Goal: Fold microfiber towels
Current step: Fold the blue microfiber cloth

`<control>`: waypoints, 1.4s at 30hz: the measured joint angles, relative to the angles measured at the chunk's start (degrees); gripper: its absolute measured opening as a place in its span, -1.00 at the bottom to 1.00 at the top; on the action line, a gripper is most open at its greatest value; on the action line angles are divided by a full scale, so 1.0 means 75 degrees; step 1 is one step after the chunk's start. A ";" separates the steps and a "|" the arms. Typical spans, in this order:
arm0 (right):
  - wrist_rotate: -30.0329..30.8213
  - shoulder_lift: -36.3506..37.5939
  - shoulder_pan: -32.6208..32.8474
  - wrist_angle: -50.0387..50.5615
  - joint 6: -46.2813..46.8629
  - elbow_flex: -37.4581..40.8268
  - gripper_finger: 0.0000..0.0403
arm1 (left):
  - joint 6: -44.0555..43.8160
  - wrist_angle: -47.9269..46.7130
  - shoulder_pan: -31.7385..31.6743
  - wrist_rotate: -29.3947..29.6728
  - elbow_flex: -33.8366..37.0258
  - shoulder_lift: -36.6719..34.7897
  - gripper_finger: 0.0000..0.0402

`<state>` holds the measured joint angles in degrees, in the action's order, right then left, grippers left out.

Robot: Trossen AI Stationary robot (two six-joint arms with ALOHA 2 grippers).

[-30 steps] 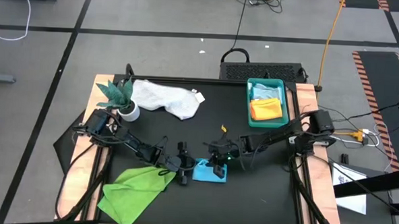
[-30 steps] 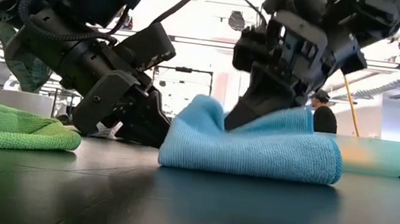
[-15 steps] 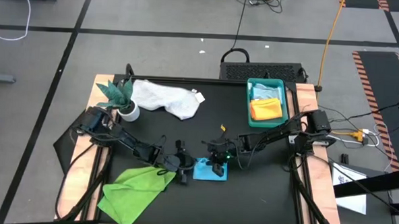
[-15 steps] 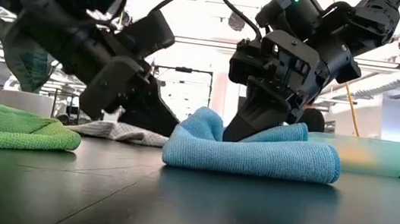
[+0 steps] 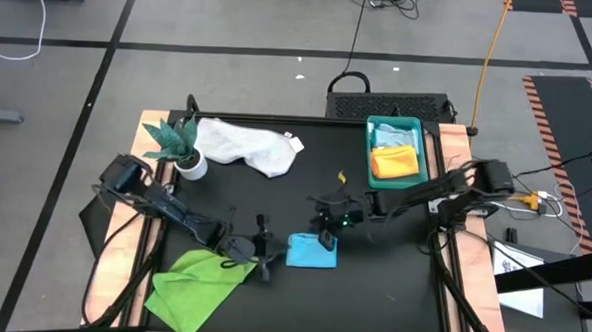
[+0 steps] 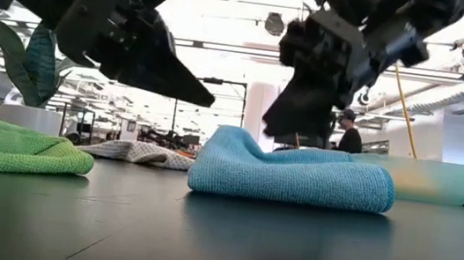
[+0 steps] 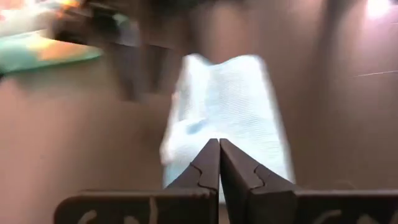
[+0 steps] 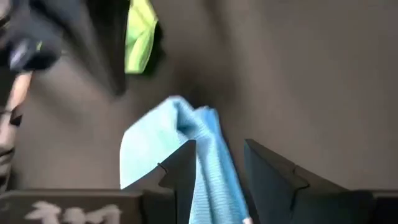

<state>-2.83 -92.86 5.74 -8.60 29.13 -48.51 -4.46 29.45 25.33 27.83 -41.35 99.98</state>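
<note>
The turquoise-blue towel (image 5: pixel 311 252) lies folded into a small pad on the black counter (image 5: pixel 391 290), toward the middle of its front edge; in the low view (image 6: pixel 293 176) it sits flat with one end humped up, and nothing holds it.

The right gripper (image 5: pixel 327 235) hangs just above the towel's far side, clear of the cloth, its jaws released and standing apart, as the right wrist view shows with the towel (image 8: pixel 186 149) lying in the gap below. The left gripper (image 5: pixel 262 257) hovers just beside the towel's left end, lifted off the counter, its jaws clenched together on nothing (image 7: pixel 219 163).

The lime green towel (image 5: pixel 199 280) lies spread and rumpled at the front left corner of the counter, partly over the front edge. The white-grey towel (image 5: pixel 245 146) lies crumpled near the back edge, left of centre, just beside the small plant (image 5: pixel 177 143) in its white pot. At the back right corner the teal tray (image 5: pixel 414 124) holds the pale blue towel (image 5: pixel 390 137) and the orange towel (image 5: pixel 396 163), folded, the orange one toward the front.

In the low view a person (image 6: pixel 349 134) stands in the room well behind the counter
</note>
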 joint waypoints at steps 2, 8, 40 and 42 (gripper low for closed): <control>0.0211 0.0306 0.0121 0.0176 -0.0052 0.0000 -0.42 | 0.0232 0.0641 -0.0030 -0.0328 0.0001 0.0237 -0.96; -0.0076 0.0433 0.0983 -0.0367 -0.0562 0.0294 -0.62 | 0.0226 0.2337 -0.0415 -0.0399 -0.0010 0.1200 -0.94; 0.1965 0.0656 0.1764 -0.3206 0.0020 0.2025 -0.90 | -0.1195 0.2292 -0.0862 -0.0403 -0.0050 0.1023 -0.98; 0.1965 0.0647 0.1798 -0.3064 0.0023 0.2028 -0.87 | -0.1263 0.2373 -0.0968 -0.0472 -0.0057 0.1242 -0.98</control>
<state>11.90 -88.01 19.22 -31.58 29.30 -33.30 -13.93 47.25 18.07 24.29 -41.78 109.30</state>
